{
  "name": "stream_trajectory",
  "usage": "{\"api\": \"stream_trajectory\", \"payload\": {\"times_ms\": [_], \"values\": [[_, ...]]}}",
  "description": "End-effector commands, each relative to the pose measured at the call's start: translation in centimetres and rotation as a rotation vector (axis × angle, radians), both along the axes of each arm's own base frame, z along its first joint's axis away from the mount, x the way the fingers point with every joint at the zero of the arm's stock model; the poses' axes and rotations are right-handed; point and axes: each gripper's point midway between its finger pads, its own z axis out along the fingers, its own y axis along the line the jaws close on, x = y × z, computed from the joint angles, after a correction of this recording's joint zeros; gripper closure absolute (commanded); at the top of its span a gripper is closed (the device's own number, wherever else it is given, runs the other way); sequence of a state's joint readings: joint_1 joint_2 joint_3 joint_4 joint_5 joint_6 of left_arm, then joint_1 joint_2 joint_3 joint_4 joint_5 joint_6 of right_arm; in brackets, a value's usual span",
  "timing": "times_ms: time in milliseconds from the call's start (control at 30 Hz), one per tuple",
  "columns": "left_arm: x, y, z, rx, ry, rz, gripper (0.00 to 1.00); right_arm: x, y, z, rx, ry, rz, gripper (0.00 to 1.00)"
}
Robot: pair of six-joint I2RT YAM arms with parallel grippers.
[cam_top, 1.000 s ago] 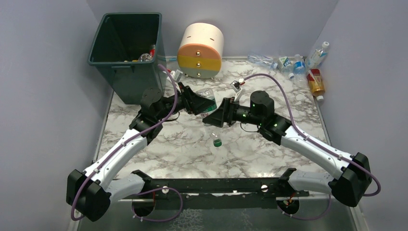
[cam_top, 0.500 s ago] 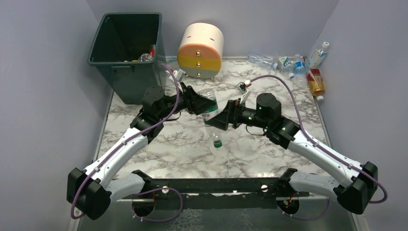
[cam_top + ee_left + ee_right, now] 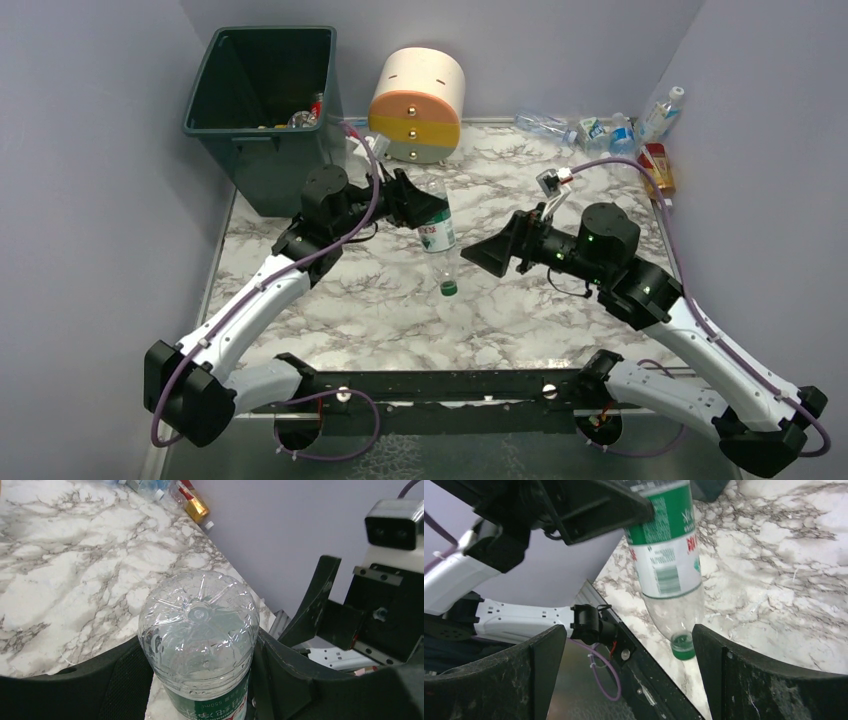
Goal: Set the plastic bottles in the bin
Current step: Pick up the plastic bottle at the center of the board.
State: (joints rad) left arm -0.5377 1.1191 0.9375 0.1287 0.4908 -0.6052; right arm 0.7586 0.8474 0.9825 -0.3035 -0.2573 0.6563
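Clear plastic bottle (image 3: 437, 236), one, green label and cap: hangs cap-down above the bench (image 3: 560, 205), clasped by the left hand (image 3: 418, 209). Right hand (image 3: 490, 253): spread wide, empty, just beside it. Bin (image 3: 258, 112), one, far-left corner. Loose bottles (image 3: 655, 170), roughly five, far-right corner.

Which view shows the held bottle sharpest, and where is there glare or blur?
Left wrist: held bottle sharp, glints on its ribbed base, far bottles soft. Right wrist: its label crisp, near fingers dark and blurry. Top external: even light, faint shadows, no strong glare.
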Motion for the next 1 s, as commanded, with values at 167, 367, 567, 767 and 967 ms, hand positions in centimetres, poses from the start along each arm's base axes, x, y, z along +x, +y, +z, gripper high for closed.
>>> {"api": "stream_trajectory", "payload": {"times_ms": [167,367,567,767,967], "values": [[2.7,-0.1,8.0,-0.012,-0.162,0.056,0.44,-0.5,-1.3,-3.1,-0.081,0.058,-0.036,0.01],[4.6,0.4,11.2,-0.018,-0.228,0.11,0.44,-0.9,-1.8,-3.7,-0.091,0.069,-0.04,0.01],[7.4,2.5,15.2,-0.038,-0.289,0.167,0.44,-1.6,-1.8,-4.8,-0.089,0.093,-0.02,0.01],[10.5,8.3,20.0,-0.127,-0.349,0.259,0.43,-2.4,-1.8,-6.5,-0.087,0.133,0.001,0.01],[12.6,14.7,24.3,-0.202,-0.42,0.369,0.43,-2.8,-2.0,-7.1,-0.086,0.153,0.006,0.01]]}}
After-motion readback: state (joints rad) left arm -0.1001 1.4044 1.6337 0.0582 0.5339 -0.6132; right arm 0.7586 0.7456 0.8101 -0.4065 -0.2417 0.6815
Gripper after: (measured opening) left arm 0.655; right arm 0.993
